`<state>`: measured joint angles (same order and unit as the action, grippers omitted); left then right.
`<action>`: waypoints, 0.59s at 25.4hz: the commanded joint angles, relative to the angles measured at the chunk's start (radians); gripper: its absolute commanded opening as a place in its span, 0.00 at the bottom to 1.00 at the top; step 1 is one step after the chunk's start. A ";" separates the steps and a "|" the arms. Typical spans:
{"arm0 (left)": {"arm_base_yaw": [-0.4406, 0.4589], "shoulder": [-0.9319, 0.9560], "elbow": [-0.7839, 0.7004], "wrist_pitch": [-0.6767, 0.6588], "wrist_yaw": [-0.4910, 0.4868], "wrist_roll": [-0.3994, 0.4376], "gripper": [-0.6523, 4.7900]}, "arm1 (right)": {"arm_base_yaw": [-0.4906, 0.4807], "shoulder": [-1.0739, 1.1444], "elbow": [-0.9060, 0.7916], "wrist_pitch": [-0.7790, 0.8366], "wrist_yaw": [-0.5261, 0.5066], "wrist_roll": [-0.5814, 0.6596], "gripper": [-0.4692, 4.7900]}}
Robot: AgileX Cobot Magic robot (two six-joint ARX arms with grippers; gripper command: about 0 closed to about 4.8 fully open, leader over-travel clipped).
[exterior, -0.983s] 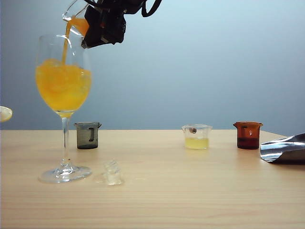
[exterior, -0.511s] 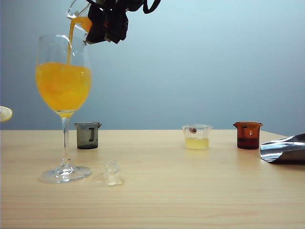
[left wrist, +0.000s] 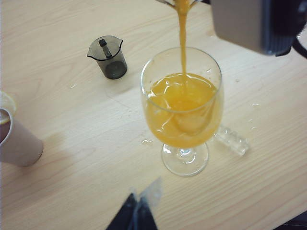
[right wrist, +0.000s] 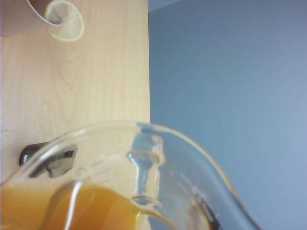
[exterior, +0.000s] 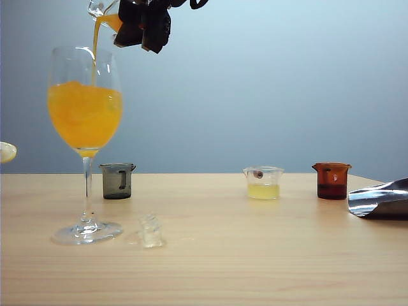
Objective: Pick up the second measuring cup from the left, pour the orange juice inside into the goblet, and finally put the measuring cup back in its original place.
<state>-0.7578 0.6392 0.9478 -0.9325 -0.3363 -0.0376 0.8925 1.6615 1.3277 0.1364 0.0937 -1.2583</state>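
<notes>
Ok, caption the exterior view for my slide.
Right gripper tips the measuring cup, streaming orange juice into the goblet.

We see the exterior cam low, side-on at table [exterior: 255,268] level. Left wrist cam looks steeply down at the goblet [left wrist: 182,110], close. Right wrist cam sits nearly against the cup [right wrist: 144,163]. Exterior and left wrist views share goblet and grey cup [exterior: 117,181].

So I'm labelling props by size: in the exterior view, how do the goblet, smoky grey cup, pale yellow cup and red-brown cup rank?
1. Goblet, by far the largest.
2. Smoky grey cup, pale yellow cup and red-brown cup look about alike, so I won't rank them.
</notes>
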 commanded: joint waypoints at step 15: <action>-0.001 -0.002 0.004 0.005 -0.004 0.004 0.11 | 0.026 -0.010 0.009 0.131 0.002 -0.170 0.38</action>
<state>-0.7578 0.6392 0.9478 -0.9325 -0.3367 -0.0376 0.9142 1.6615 1.3281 0.2379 0.0944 -1.4033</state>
